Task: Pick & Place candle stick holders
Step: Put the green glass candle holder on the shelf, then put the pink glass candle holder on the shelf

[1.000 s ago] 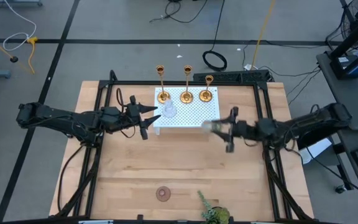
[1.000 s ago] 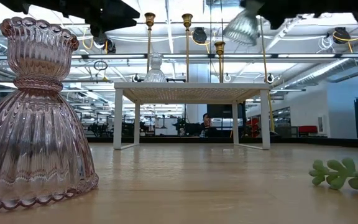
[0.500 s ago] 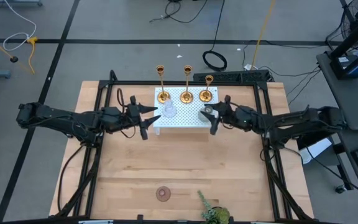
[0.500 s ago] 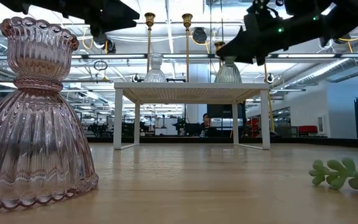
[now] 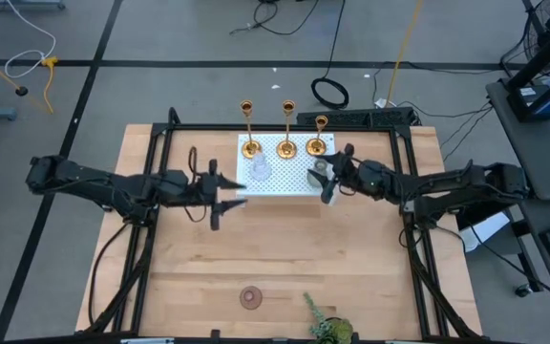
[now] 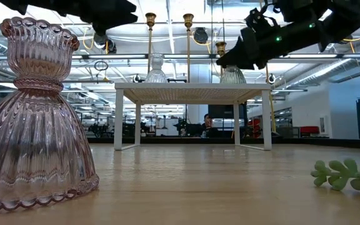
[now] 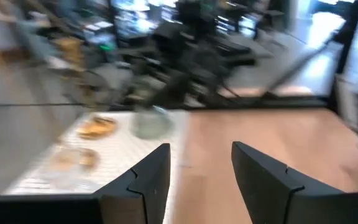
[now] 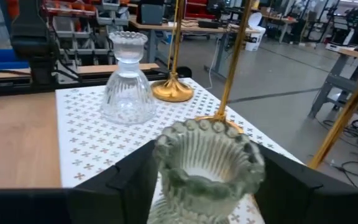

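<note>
Green ribbed glass holder sits between the opening right gripper fingers, on the right end of the white perforated stand. Low view puts its base on the stand top. Judged step: placing the green holder on the stand. Next move would call for backing off clear of the nearest gold candlestick, which stands just behind.

Left gripper hovers beside the stand's left front corner, fingers spread, holding nothing. Clear glass holder stands on the stand's left part, near it.

Three gold candlesticks in a row along the stand's far edge. Pink glass holder alone on the bare table, near the front edge, well apart from the stand; green leafy sprig just right of it.

View differences: right wrist view alone shows the fingers flanking the green holder's scalloped rim. Low view alone gives heights. High view alone gives layout and which arm is which. Left wrist view is smeared and adds only the gap between its fingers.
</note>
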Tool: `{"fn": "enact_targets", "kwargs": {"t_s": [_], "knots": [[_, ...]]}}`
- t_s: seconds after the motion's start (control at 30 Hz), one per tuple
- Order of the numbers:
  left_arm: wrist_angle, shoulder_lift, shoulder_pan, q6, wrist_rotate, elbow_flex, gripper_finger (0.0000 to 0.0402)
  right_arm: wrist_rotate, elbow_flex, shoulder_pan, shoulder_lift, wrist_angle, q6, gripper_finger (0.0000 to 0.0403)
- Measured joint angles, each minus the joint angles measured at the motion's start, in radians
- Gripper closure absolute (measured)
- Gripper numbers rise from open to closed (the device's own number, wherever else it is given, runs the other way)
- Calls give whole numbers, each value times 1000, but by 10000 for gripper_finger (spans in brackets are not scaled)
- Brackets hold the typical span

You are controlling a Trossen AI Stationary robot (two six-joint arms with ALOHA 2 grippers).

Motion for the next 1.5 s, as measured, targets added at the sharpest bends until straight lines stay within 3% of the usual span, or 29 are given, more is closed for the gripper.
{"fn": "enact_targets", "kwargs": {"t_s": [0.17,0.33,0.7,1.07,1.17,1.5], "knots": [[-100,4,-37,-36,172,0,224,0,0,-15,0,2,-24,155],[-143,40,-111,-128,258,0,224,0,0,-15,0,5,-35,153],[-12,249,-284,-159,261,0,224,1,0,-14,-8,149,-124,155],[223,499,-369,-167,262,0,224,1,1,27,-49,167,-148,156],[291,557,-385,-229,263,0,224,2,0,53,-59,159,-201,155],[305,599,-422,-239,263,0,223,3,1,125,-68,170,-241,145]]}}
